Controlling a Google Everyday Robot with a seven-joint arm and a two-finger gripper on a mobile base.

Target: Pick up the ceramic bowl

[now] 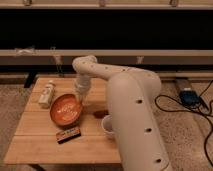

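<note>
The ceramic bowl (65, 110) is wide, round and glossy orange-brown. It sits over the left middle of the wooden table (35, 142) and is tilted, with its inside facing the camera. My gripper (80, 101) comes down from the white arm (132, 115) onto the bowl's right rim and is shut on it. The rim on that side looks raised off the table.
A white bottle (47, 94) lies at the table's left back. A dark bar-shaped packet (68, 134) lies in front of the bowl. A small white cup (107, 125) and a dark brown item (100, 114) sit right of the bowl, next to the arm. Cables and a blue box (189, 96) lie on the floor at right.
</note>
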